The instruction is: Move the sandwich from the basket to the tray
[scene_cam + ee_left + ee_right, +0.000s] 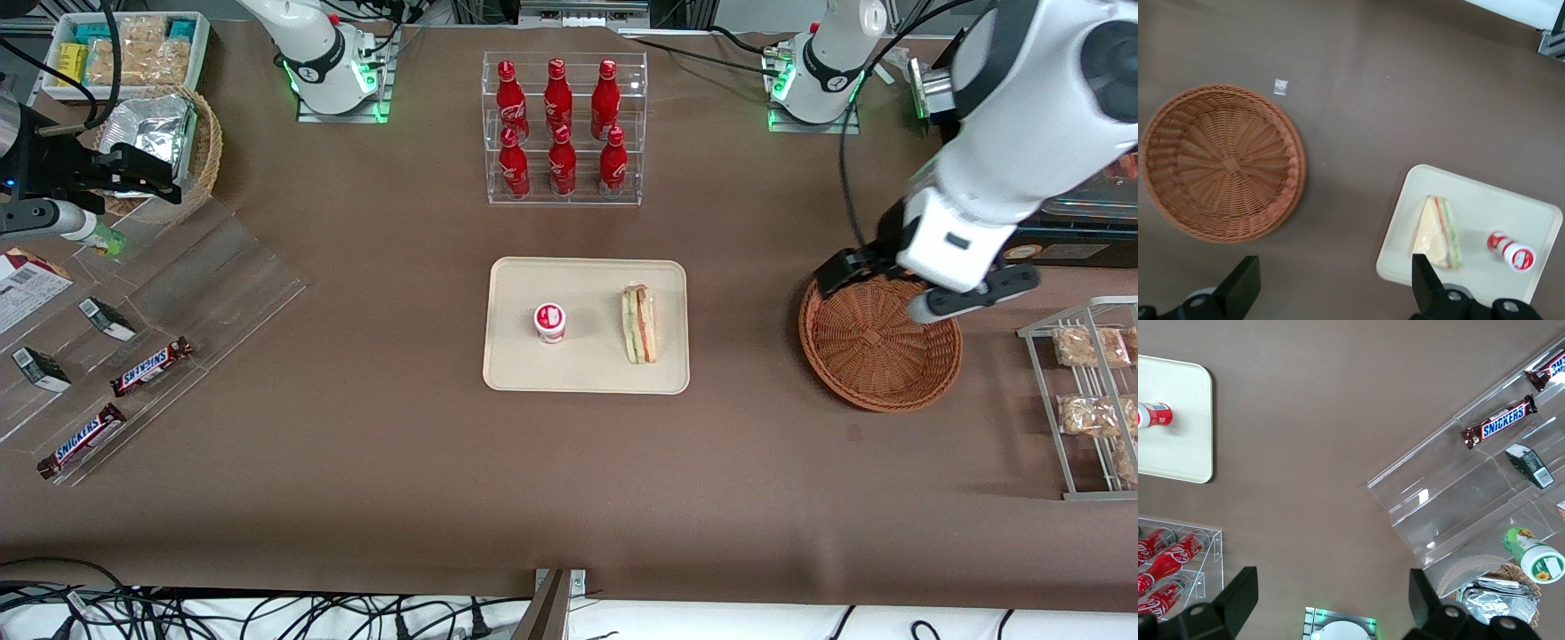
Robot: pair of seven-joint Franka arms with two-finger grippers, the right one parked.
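Observation:
The sandwich (640,324), a wrapped wedge with red and green filling, lies on the cream tray (587,369), on the side nearer the working arm's end. It also shows in the left wrist view (1439,232) on the tray (1478,200). The reddish-brown wicker basket (876,351) stands empty beside the tray, toward the working arm's end of the table; the left wrist view shows its bare bottom (1221,160). My left gripper (889,293) hangs open and empty above the basket's rim that is farther from the front camera. In its own view the gripper (1335,287) has only bare table and a corner of the tray between its fingers.
A small red-and-white cup (550,323) stands on the tray beside the sandwich. A clear rack of red bottles (563,129) stands farther back. A wire rack of brown snacks (1089,400) lies at the working arm's end. A clear shelf with Snickers bars (151,364) lies at the parked arm's end.

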